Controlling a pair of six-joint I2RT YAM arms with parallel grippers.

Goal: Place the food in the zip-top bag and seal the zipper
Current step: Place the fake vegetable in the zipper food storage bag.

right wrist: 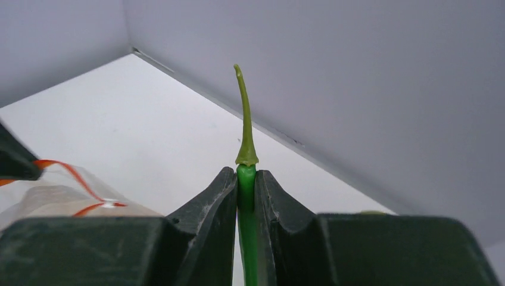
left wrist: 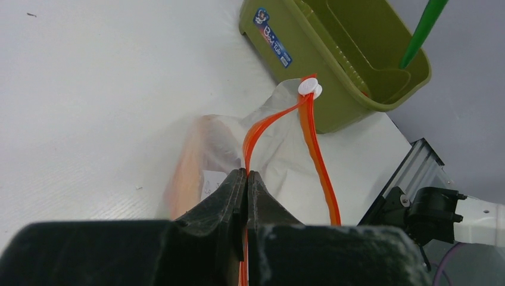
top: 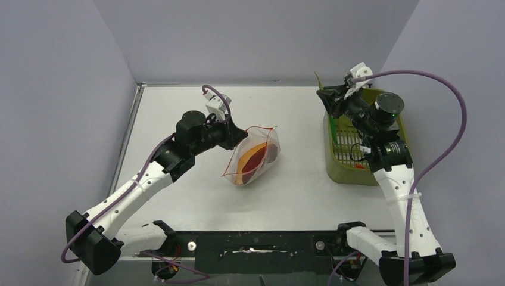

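The zip-top bag [top: 255, 156] lies mid-table with its mouth open; a brown-red slab [top: 252, 156] and an orange piece [top: 240, 177] of food sit inside. My left gripper [top: 241, 136] is at the bag's left rim. In the left wrist view this gripper [left wrist: 246, 173] is shut on the red-orange zipper [left wrist: 262, 126], whose white slider [left wrist: 309, 87] sits at the far end. My right gripper [top: 327, 95] hovers over the tub's far left corner. In the right wrist view it [right wrist: 246, 173] is shut on a long green chili pepper [right wrist: 245, 119], stem pointing up.
An olive-green tub [top: 357, 174] stands at the right with an orange bit [top: 359, 166] on its slotted floor. Grey walls enclose the table on the left, back and right. The black frame rail runs along the near edge [top: 256, 243].
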